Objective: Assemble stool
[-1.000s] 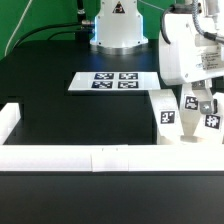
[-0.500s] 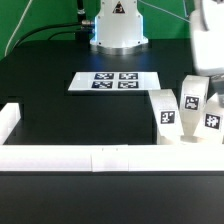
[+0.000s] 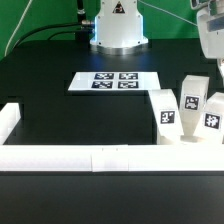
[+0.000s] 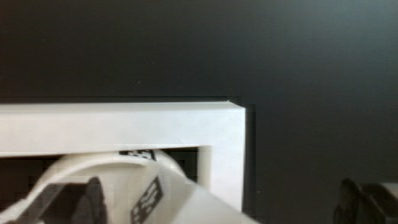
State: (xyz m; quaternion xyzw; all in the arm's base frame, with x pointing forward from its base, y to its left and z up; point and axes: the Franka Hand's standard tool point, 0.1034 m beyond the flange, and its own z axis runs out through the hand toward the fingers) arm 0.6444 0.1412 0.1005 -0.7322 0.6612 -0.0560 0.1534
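Exterior view first: I see the arm raised at the exterior view's upper right, only part of its white body [image 3: 212,35] inside the picture, with the fingers out of that shot. Below it, at the exterior view's right, three leg blocks stand upright close together on the round white seat: one [image 3: 164,108] nearest the centre, a taller-looking one [image 3: 193,98] behind it, and a third [image 3: 213,118] at the edge of the picture. Each shows a black-and-white tag on its near face. They stand just behind the white border rail [image 3: 95,156], which runs across the front and turns up at the exterior view's left. I cannot tell whether the blocks touch one another. The marker board [image 3: 115,81] lies flat further back, well apart from the blocks, in front of the arm's base [image 3: 118,25]. I find the round seat in both pictures. From the wrist camera I see the gripper [image 4: 222,200] spread wide, one dark fingertip [image 4: 71,197] at each side, nothing held between them. Under it lie a rail corner [image 4: 222,120] and the rounded white tagged seat.
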